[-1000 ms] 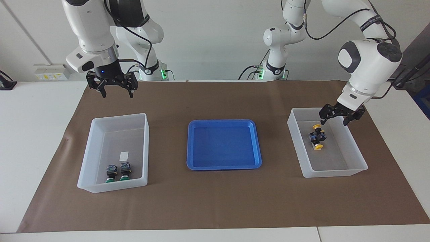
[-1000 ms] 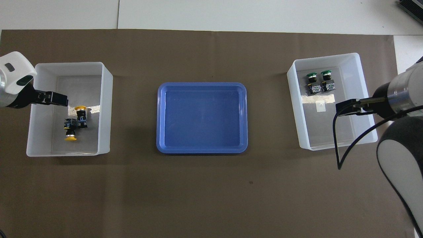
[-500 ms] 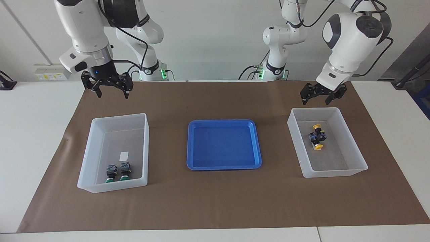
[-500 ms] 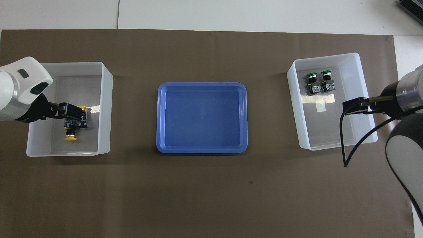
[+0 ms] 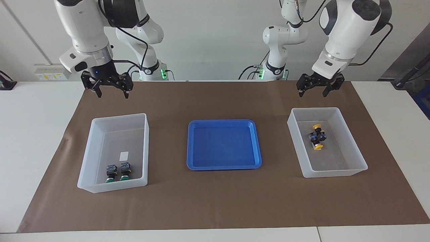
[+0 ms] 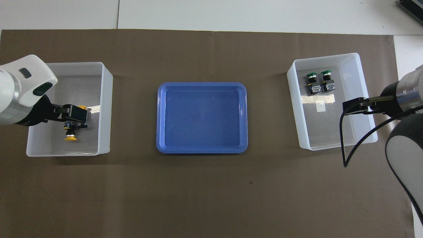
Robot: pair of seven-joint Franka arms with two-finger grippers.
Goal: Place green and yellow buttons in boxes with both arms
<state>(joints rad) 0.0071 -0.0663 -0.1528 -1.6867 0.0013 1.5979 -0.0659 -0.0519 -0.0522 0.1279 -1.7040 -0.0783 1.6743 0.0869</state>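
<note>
Four buttons sit sorted — greens [image 5: 116,172] in one box [image 5: 113,153], yellows [image 5: 317,136] in the other [image 5: 326,143]; left gripper [image 5: 319,88] and right gripper [image 5: 107,86] hang released, the work apparently done.

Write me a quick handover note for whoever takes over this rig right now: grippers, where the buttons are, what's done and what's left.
Left gripper: open, empty, raised over the yellow-button box.
Right gripper: open, empty, raised over the green-button box.
Yellow buttons: both lying together in their box.
Green buttons: both side by side in their box.
Blue tray: holds nothing.
Done: all four buttons sorted.
Left: apparently nothing.
</note>
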